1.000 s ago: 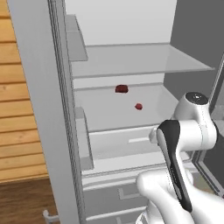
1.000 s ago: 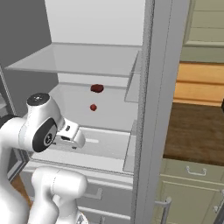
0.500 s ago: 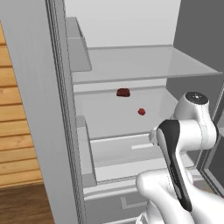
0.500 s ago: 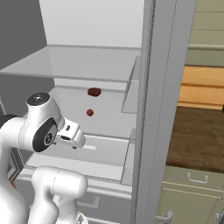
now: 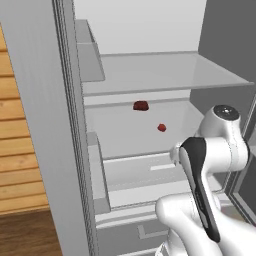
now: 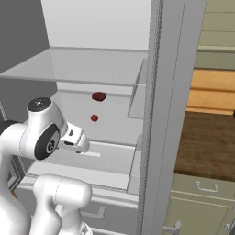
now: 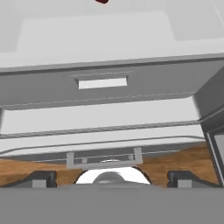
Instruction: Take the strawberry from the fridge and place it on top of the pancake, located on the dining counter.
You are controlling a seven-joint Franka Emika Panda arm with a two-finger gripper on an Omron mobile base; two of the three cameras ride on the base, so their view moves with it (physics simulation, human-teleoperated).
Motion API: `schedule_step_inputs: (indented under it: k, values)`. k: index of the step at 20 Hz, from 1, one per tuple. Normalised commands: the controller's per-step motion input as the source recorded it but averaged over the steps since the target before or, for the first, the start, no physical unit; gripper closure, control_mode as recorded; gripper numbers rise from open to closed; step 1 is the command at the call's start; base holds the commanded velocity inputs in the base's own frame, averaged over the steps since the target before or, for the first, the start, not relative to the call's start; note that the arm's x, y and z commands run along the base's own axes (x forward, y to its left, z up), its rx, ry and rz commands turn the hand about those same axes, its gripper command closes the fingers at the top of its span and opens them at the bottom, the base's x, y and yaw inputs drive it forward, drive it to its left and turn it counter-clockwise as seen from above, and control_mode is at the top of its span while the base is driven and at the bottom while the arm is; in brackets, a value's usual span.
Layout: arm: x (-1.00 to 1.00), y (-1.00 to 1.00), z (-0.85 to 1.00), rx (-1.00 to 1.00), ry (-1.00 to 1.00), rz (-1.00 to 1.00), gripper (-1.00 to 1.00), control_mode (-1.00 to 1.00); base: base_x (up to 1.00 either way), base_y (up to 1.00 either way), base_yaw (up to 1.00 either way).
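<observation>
The tall pale grey fridge [image 5: 40, 125] stands open, showing its grey-white shelved interior. A small red strawberry [image 5: 161, 128] lies on the middle shelf, under the glass shelf [image 5: 165, 75]. A larger dark red lump [image 5: 141, 105] rests further back on the same shelf, apart from the strawberry. The white arm's two-finger gripper [image 7: 112, 179] is low in front of the lower drawers [image 7: 105, 87]; its dark fingertips [image 7: 41, 179] are spread wide apart, holding nothing. Brown wooden flooring [image 6: 206, 147] lies beside the fridge.
</observation>
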Motion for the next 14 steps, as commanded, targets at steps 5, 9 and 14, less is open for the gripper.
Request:
schedule_step_inputs:
  k: [5,9,14]
  values:
    - [0.37,0.01,0.31,0.00,-0.42,0.04,-1.00,-1.00,0.00,0.00,0.00]
    - [0.66,0.00,0.20,0.05,-0.34,0.02,-1.00,-1.00,0.00,0.00,0.00]
    - [0.64,0.00,0.02,0.00,-0.16,-0.01,-1.00,-1.00,0.00,0.00,0.00]
